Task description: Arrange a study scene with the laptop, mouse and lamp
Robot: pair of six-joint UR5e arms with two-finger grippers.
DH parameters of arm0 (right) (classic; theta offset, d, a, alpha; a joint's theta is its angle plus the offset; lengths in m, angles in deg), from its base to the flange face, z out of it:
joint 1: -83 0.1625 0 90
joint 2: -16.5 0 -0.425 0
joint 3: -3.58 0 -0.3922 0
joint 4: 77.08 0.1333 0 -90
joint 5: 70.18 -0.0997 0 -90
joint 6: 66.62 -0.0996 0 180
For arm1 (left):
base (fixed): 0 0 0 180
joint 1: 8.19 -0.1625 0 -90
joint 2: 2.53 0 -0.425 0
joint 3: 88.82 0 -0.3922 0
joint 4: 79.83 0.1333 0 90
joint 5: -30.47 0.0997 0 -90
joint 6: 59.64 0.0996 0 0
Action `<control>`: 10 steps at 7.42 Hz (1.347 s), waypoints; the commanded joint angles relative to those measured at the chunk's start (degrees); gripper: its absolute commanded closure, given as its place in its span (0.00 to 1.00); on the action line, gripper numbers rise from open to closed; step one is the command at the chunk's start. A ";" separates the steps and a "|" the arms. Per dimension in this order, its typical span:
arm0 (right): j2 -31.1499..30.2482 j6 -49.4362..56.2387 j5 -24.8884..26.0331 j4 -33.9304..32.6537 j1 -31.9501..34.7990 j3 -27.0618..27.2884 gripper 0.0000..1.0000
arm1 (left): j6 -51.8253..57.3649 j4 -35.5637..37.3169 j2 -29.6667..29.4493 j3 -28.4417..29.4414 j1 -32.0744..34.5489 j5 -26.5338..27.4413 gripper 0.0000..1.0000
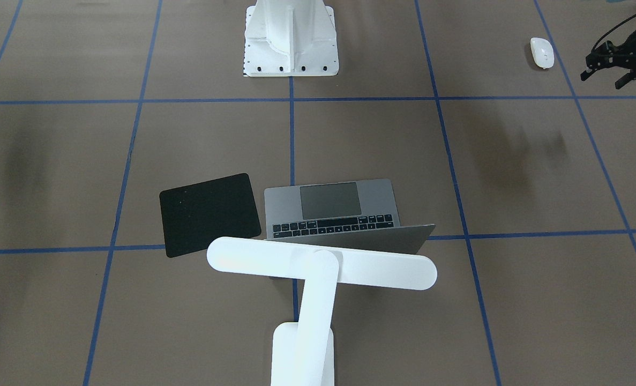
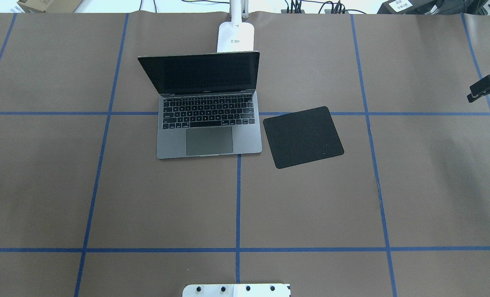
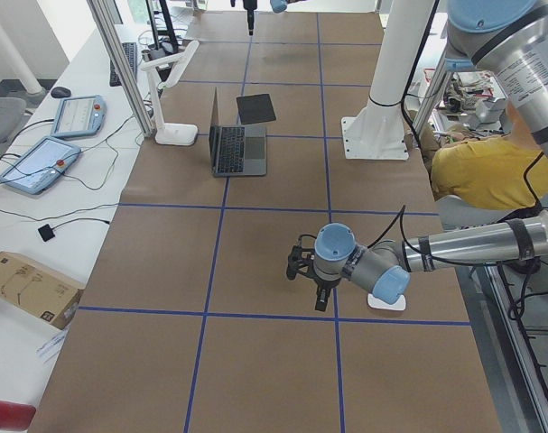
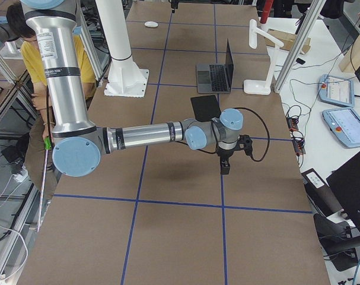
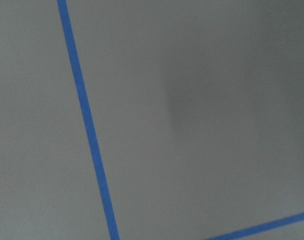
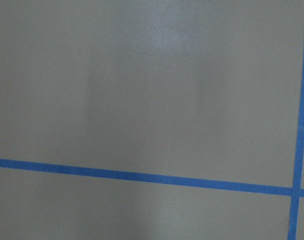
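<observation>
The laptop (image 2: 209, 132) stands open mid-table, its lid (image 1: 371, 238) up. The white lamp (image 1: 323, 265) stands behind it, its bar over the lid; only its base (image 2: 235, 37) shows in the overhead view. The white mouse (image 1: 541, 52) lies far off on the robot's left, near the table's robot-side edge, and also shows in the exterior left view (image 3: 388, 303). My left gripper (image 1: 601, 80) hangs just beside the mouse, open and empty. My right gripper (image 2: 470, 93) is open and empty, far to the right of the laptop.
A flat black square pad (image 2: 302, 136) lies right of the laptop, a small gap from its side. The white ribbed pedestal (image 1: 291, 37) stands at the robot's side of the table. Blue tape lines grid the brown table (image 2: 311, 206). Operators' pendants and cables lie beyond the far edge (image 3: 39, 162).
</observation>
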 commanded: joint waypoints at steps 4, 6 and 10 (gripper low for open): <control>-16.24 15.20 -0.92 -2.44 12.12 3.54 0.00 | -0.27 -4.67 8.02 -0.15 -6.20 0.30 0.00; -17.76 18.23 -0.57 -2.54 13.11 3.46 0.00 | -3.32 -4.76 7.94 -0.24 -9.88 0.57 0.00; -17.59 18.23 -0.74 -2.37 13.11 3.28 0.00 | -29.13 -11.69 6.62 -0.15 -34.53 6.78 0.01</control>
